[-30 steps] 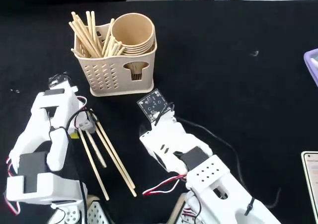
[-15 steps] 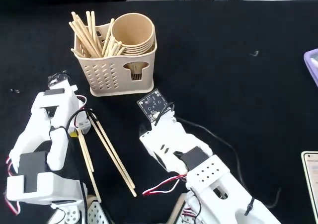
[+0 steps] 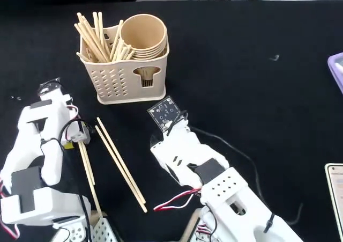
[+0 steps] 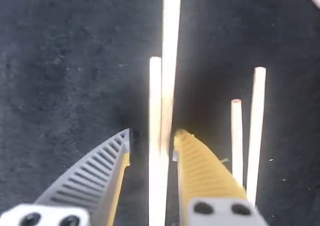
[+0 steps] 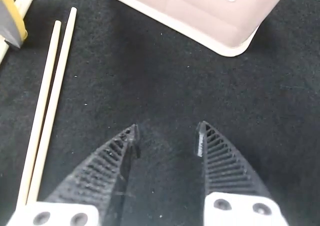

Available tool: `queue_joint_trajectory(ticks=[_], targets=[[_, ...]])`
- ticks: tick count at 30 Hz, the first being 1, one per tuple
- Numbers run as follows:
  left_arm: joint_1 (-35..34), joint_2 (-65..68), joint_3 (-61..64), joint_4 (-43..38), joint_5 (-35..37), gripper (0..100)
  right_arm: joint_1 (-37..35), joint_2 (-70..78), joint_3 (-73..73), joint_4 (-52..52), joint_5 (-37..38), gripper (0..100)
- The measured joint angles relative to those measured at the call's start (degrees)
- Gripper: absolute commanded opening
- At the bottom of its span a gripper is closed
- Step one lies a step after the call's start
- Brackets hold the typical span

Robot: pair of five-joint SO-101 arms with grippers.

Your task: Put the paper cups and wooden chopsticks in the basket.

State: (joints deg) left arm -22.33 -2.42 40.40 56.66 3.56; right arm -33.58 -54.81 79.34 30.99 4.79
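The black table (image 3: 257, 118) lay under everything. Toward its far side stood the beige slotted basket (image 3: 126, 81). A stack of paper cups (image 3: 143, 35) sat upright in one compartment, and a bundle of wooden chopsticks (image 3: 94, 35) leaned out of the one beside it.

My right gripper (image 5: 166, 131) hung low over bare table just in front of the basket's near corner, its dark fingers spread wide with nothing between them.

My left gripper (image 4: 152, 134) was down at the table, nearer the front edge and well apart from the basket. Its fingers were parted around a pair of chopsticks (image 4: 162, 85). The yellow finger (image 4: 200, 171) pressed against the pair, while the grey finger (image 4: 95, 176) stood off with a gap showing, so I was straddling them, not clamping.

A second loose pair (image 3: 120, 164) lay flat on the table between my two arms, just beside the first pair and slanting toward the front.
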Motion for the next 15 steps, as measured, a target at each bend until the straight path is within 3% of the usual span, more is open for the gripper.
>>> queue_joint_trajectory(ticks=[6, 10, 15], targets=[[-1.14, 0.00, 0.00, 0.00, -3.34, 15, 0.00, 0.00, 0.00, 0.00, 0.00, 19.4], [-1.14, 0.00, 0.00, 0.00, -4.66, 3, 0.00, 0.00, 0.00, 0.00, 0.00, 19.4], [-1.14, 0.18, -0.53, -0.09, -4.66, 3, 0.00, 0.00, 0.00, 0.00, 0.00, 19.4]])
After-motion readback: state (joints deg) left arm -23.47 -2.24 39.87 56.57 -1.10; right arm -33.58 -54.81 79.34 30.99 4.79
